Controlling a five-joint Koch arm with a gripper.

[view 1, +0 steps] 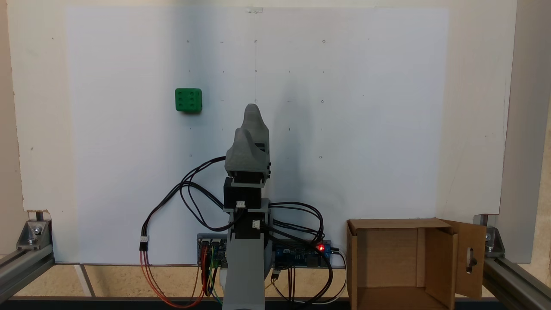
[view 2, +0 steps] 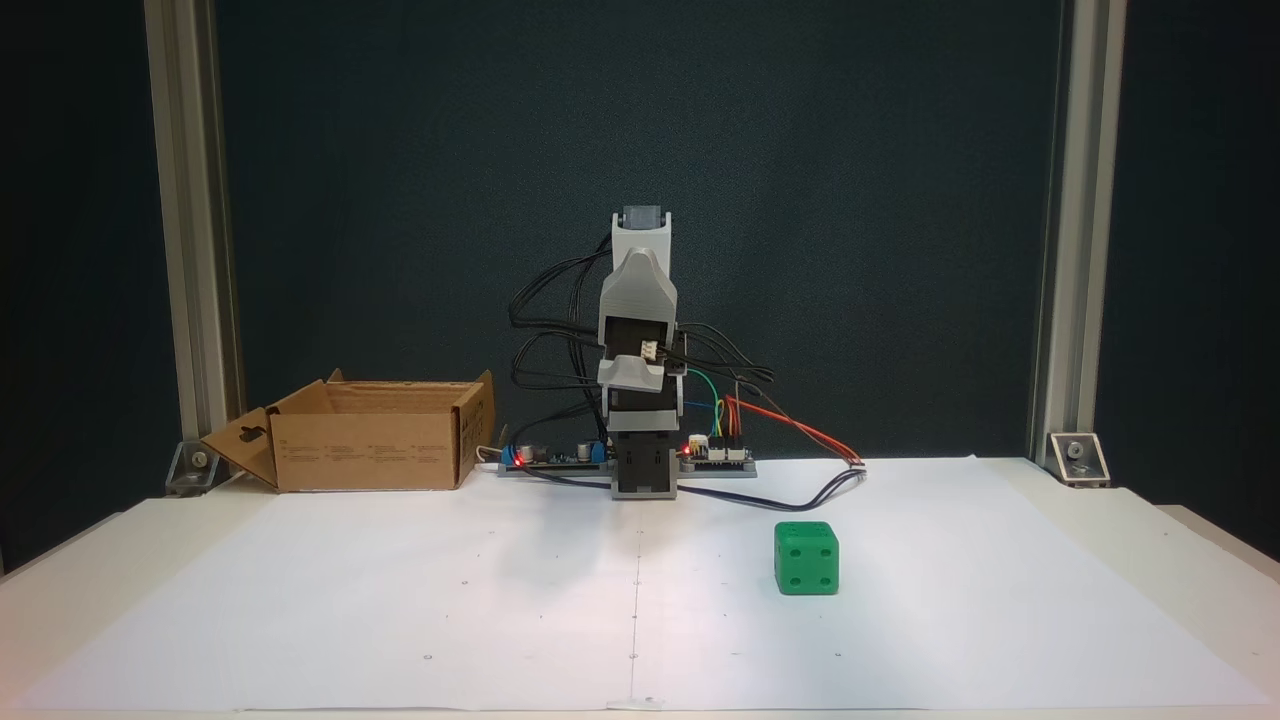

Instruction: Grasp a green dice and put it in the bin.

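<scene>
Fixed view from above, writing: I can read none; the white sheet (view 1: 387, 129) carries small dot marks and a thin centre line.
Fixed view from above, bin (view 1: 469, 258): I see bare cardboard inside; its right flap with the slot cut-out hangs open by the frame rail.
Fixed view from above, green dice (view 1: 188, 100): lies on the sheet to the upper left of the arm, well apart from it, six pips up, open paper all round.
Fixed view from above, gripper (view 1: 254, 110): grey jaws stacked one over the other, so I cannot tell their gap.
Fixed view from the front, writing: printed lines on the bin (view 2: 370, 450) wall, too small for me to read.
Fixed view from the front, green dice (view 2: 806, 558): right of the centre line, four-pip face toward me, about midway down the sheet.
Fixed view from the front, gripper (view 2: 640, 375): folded against the upright arm, holding nothing.
Fixed view from the front, edges: bin at the sheet's back left, beside the circuit boards (view 2: 715, 455).
</scene>
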